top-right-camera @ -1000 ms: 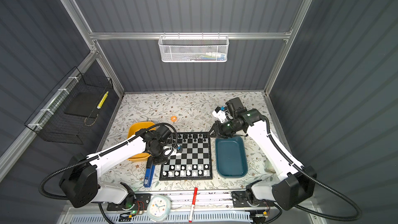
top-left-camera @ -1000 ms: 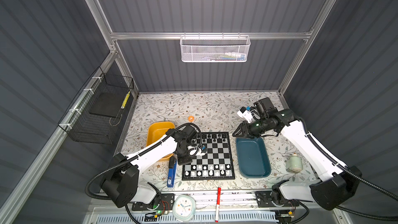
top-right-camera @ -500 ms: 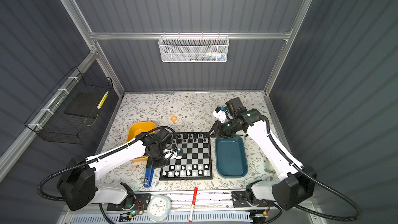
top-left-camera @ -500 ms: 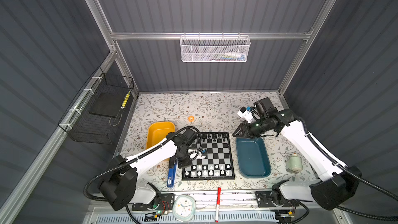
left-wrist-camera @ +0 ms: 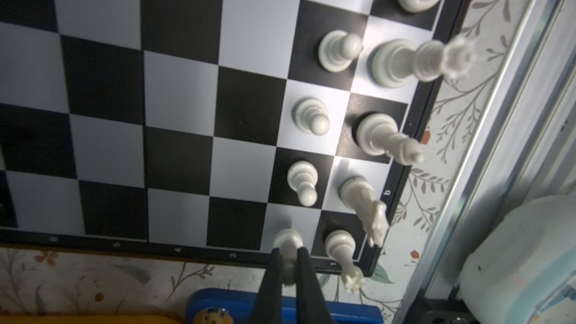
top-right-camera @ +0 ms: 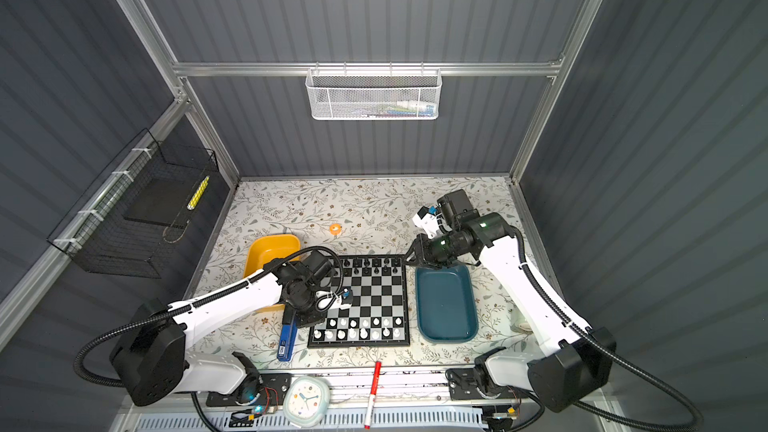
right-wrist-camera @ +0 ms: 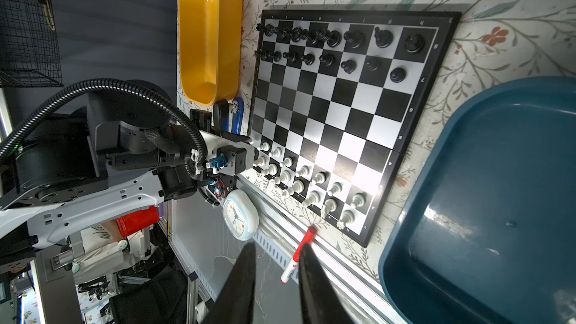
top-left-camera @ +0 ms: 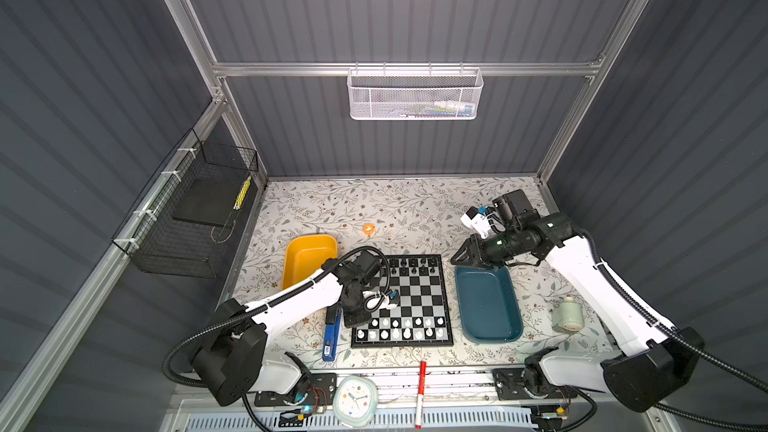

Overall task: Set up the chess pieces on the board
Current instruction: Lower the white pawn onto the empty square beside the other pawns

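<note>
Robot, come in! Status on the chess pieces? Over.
Left gripper shut on white pawn, at the board edge square. Right gripper open, empty, by teal tray far end. White rook close beside pawn.

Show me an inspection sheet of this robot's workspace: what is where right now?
Surface: floral tabletop, no spills seen.
Job's things: board in the middle; black pieces along its far two rows, white pieces along its near two.
Clutter: yellow tray, teal tray, blue stapler, red marker, clock, small orange object, pale jar.
Grippers: left gripper shut on a white pawn at the board's near left corner; right gripper open, holding nothing, above the teal tray's far end.
Cables: black ribbed hoses along both arms.
Surroundings: white mesh basket on the back wall, black wire basket on the left wall.
</note>
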